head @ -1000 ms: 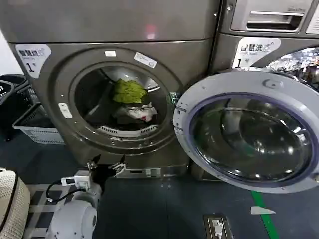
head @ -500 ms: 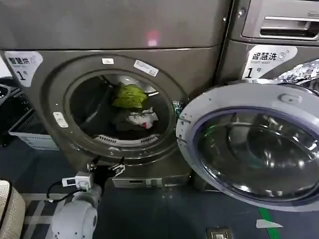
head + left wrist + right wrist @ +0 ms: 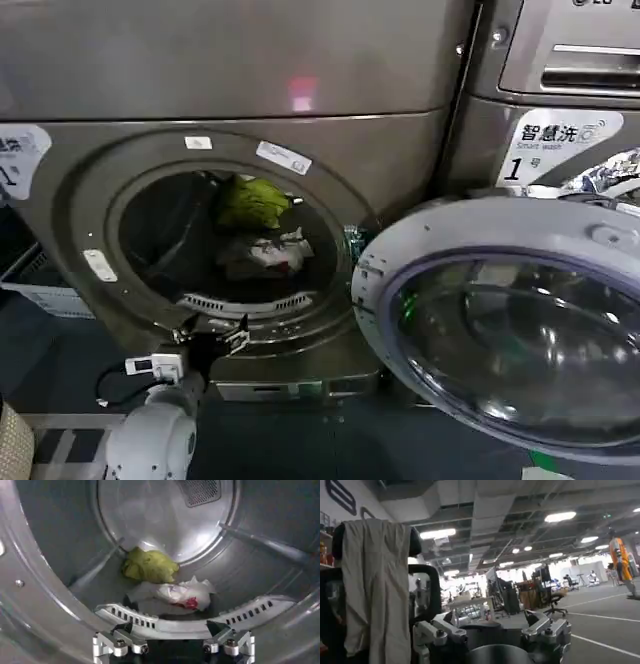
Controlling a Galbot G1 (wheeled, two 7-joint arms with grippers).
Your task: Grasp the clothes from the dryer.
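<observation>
Left tool (image 3: 212,340) at the lower lip of the port ring (image 3: 80,215) of the dryer (image 3: 230,70), its two fingers spread wide and holding nothing; in the left wrist view the same tool (image 3: 172,636) points into the drum, one fingertip (image 3: 123,627) and its partner standing well apart just before the perforated lint grille (image 3: 150,623). The clothes (image 3: 255,230) lie on the drum floor ahead of the tool and beyond the grille, apart from both fingers: the yellow-green garment (image 3: 149,565) farthest in, against the back wall of the drum, and the white garment with red print (image 3: 177,592) nearer the tool, the two touching. A pink-red light (image 3: 302,92) glows on the panel above the port. The round glass door (image 3: 500,320) stands swung open, to the right of the tool, in front of the neighbouring machine (image 3: 560,130) labelled "Smart wash". Right tool (image 3: 495,630) held away from the dryer, facing an open hall; fingers wide apart, empty.
</observation>
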